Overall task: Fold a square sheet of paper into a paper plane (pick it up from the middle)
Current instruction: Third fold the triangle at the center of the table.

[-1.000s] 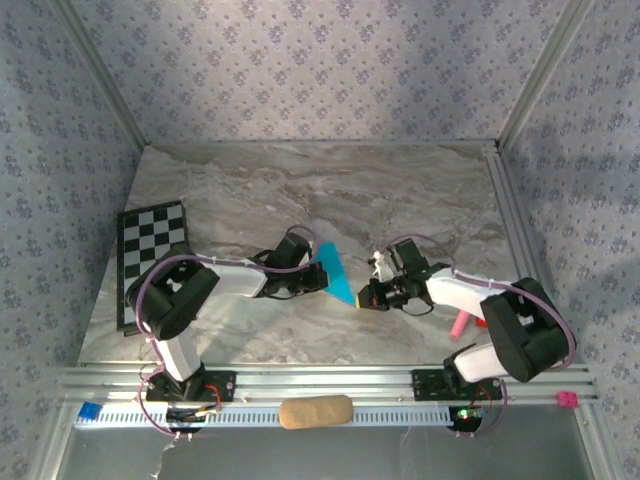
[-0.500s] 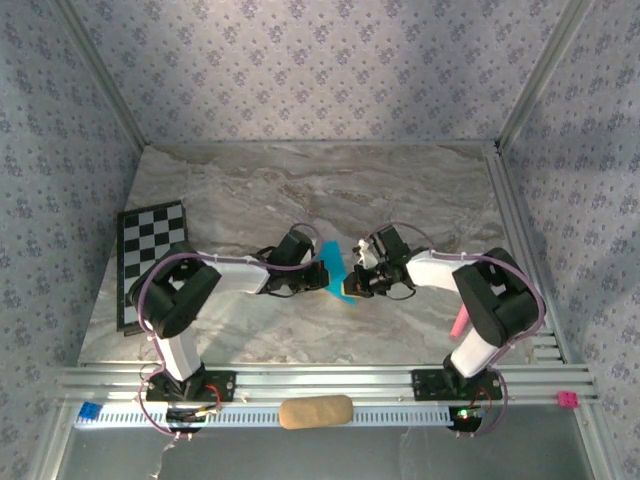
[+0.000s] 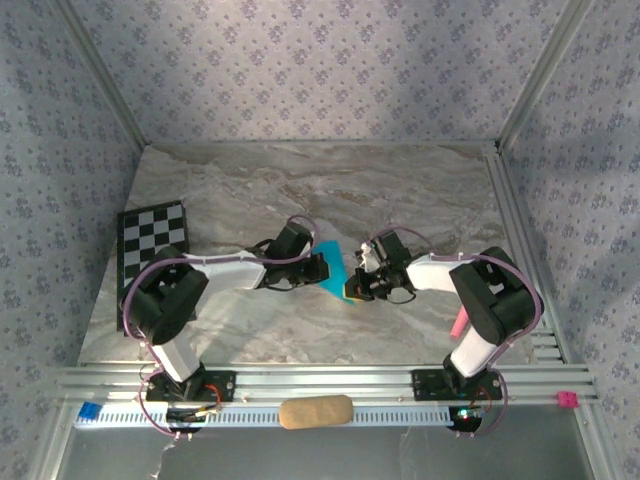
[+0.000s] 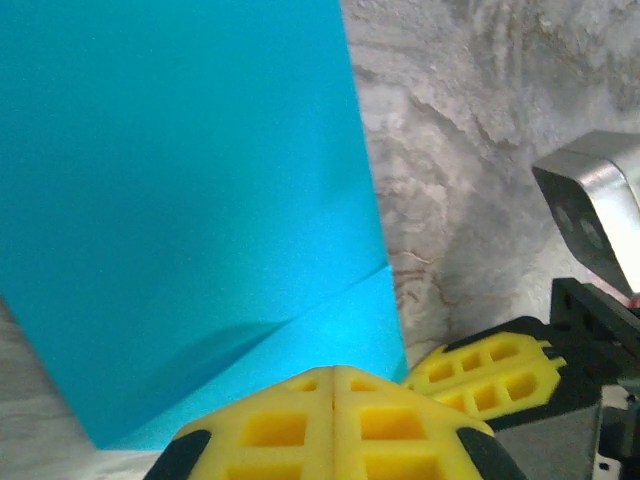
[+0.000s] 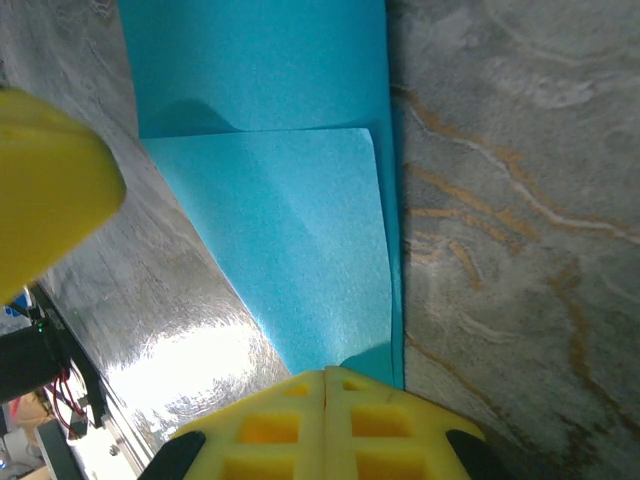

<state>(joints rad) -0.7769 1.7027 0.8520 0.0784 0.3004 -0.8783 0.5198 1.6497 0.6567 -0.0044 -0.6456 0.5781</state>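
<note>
In the middle of the table (image 3: pixel 420 190) the blue paper (image 3: pixel 334 270) is lying as a creased, pointed shape, its long axis running far-left to near-right. The left gripper (image 3: pixel 320 270) is sitting at its left flank and the right gripper (image 3: pixel 352 289) at its near-right tip, the left raised a little above the sheet and the right down at it. Both pairs of yellow jaws are standing fully closed, the right pair with its tips at the sheet, but I cannot tell whether it is pinching an edge or only pressing down. From the right wrist a folded flap is showing over the lower layer, its edge running straight ahead of the fingers, so my guess is the next press needs to run along it.
</note>
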